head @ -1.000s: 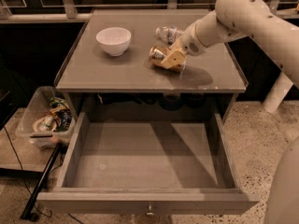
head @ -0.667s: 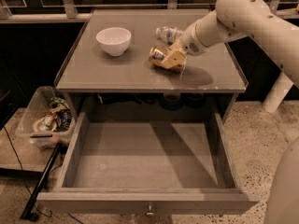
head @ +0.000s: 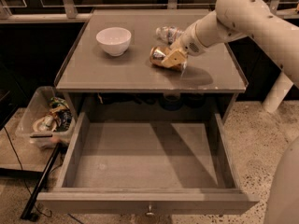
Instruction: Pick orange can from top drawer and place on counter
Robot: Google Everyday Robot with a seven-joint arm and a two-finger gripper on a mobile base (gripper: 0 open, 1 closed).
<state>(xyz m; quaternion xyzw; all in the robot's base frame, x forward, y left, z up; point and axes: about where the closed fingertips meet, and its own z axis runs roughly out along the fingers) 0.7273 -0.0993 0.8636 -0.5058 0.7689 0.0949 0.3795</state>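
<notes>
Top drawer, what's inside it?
Nothing shows on the top drawer floor. Its back part lies dark under the counter, so that is hidden. The orange can lies on the counter, at the claw.

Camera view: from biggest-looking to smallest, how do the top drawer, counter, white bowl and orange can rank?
1. The top drawer and the counter look alike; the drawer is nearer, so I won't rank them.
2. The white bowl.
3. The orange can, lying on the counter with the gripper against its right side.
</notes>
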